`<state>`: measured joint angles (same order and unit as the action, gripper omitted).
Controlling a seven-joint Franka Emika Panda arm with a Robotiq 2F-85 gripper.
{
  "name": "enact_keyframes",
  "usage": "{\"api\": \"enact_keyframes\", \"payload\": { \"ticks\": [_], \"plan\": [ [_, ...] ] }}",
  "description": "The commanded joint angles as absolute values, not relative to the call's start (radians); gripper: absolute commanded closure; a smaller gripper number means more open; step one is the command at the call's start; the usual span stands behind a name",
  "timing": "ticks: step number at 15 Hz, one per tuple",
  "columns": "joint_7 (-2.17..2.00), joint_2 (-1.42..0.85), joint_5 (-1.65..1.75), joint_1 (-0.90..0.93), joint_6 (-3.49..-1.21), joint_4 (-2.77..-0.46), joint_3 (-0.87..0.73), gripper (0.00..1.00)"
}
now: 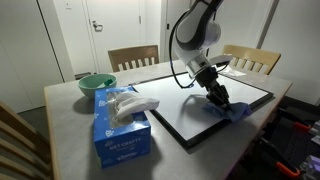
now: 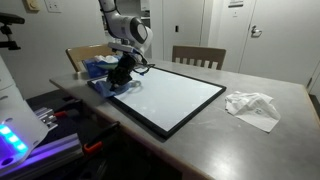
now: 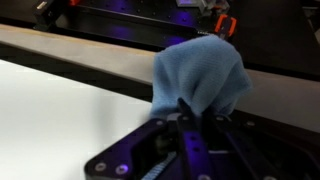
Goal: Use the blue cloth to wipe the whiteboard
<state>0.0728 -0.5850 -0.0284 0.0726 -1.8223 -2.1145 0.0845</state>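
The whiteboard (image 1: 205, 105) lies flat on the table, white with a thin black frame; it shows in both exterior views (image 2: 168, 96) and in the wrist view (image 3: 60, 110). My gripper (image 1: 216, 97) is shut on the blue cloth (image 1: 232, 110) at the board's near edge. In an exterior view the gripper (image 2: 118, 76) holds the cloth (image 2: 105, 84) at the board's corner. In the wrist view the cloth (image 3: 200, 75) hangs bunched from my fingertips (image 3: 190, 108) over the board's black frame.
A light-blue tissue box (image 1: 122, 130) and a green bowl (image 1: 97, 85) stand on the table. Crumpled white paper (image 2: 252, 106) lies beside the board. Wooden chairs (image 1: 134, 57) stand at the table's far side.
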Motion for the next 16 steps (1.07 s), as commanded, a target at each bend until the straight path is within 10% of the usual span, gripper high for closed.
{"api": "enact_keyframes", "payload": {
  "ticks": [1,16],
  "plan": [
    [0.031,-0.587,-0.019,0.089,-1.881,-2.135,0.077,0.97],
    [0.036,-0.597,0.026,0.077,-1.995,-2.063,0.036,0.97]
  ]
}}
